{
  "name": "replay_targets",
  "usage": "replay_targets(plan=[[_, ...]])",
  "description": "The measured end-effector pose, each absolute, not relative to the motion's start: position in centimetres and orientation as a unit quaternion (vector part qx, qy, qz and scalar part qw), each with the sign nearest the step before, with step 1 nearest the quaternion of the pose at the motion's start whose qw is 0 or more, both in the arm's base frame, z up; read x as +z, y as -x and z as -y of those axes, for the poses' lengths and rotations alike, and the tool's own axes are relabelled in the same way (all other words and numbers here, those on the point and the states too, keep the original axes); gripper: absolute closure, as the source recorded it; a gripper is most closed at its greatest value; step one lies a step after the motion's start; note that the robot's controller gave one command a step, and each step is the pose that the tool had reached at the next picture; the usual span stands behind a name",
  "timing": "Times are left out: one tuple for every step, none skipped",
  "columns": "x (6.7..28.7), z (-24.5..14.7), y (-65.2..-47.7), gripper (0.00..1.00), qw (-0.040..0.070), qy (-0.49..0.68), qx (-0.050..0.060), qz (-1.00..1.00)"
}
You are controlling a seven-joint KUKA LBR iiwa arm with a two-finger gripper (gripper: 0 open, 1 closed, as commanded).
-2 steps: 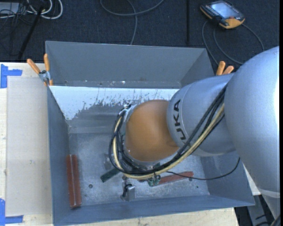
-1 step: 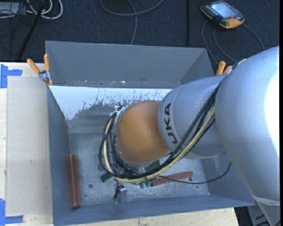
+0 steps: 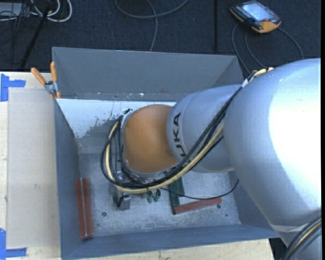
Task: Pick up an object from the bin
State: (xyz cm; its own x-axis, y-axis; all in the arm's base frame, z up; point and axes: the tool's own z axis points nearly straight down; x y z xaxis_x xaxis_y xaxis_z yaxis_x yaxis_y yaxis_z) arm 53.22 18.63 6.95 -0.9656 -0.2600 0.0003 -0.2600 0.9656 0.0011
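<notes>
My gripper [image 3: 122, 200] hangs low over the bin floor, left of centre, mostly hidden under the arm's orange cover and cables. Just to its right lies a small dark green thing [image 3: 152, 196], partly covered by the cables. Further right a flat green piece [image 3: 177, 190] pokes out from under the arm. In front of that piece a reddish-brown bar [image 3: 197, 205] lies almost level on the floor. I see nothing held by the gripper.
A longer reddish-brown stick [image 3: 85, 207] lies along the bin's left wall, pointing front to back. The arm covers the bin's middle and right. Bare floor shows along the front wall.
</notes>
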Motion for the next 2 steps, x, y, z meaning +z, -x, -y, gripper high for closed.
replay_targets(plan=[[6.95, -18.62, -53.22, 1.0, 0.0, -0.131, -0.001, 0.991], [6.95, -18.61, -53.22, 1.0, 0.0, -0.132, -0.001, 0.991]])
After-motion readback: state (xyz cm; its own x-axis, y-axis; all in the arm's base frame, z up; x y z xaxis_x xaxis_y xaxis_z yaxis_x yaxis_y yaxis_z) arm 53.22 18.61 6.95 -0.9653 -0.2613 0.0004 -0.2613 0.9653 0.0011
